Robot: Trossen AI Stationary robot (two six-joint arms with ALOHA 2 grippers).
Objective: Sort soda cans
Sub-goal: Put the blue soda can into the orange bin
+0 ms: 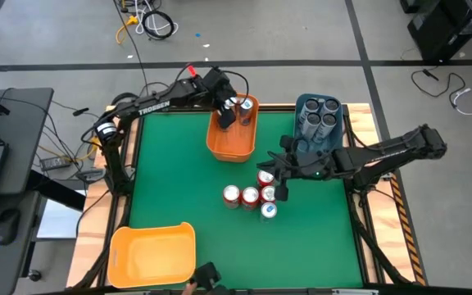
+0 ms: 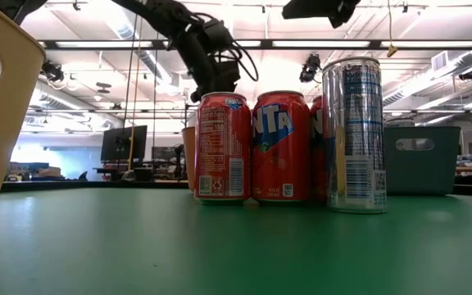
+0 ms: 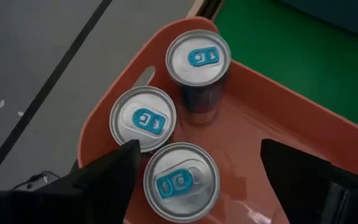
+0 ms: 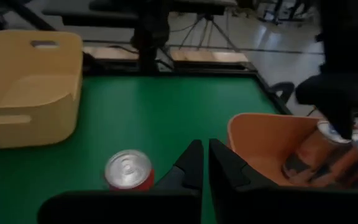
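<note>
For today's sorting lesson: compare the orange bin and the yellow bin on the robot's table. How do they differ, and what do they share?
The orange bin sits at the far edge under the open left gripper and holds three silver-topped cans. The yellow bin sits at the near left corner, away from both arms, with nothing showing inside. Both are open-topped plastic bins on the green table.

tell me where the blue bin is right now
In the high view the blue bin sits at the table's far edge on the right side, just right of the orange bin, with four silver cans standing inside it.
</note>
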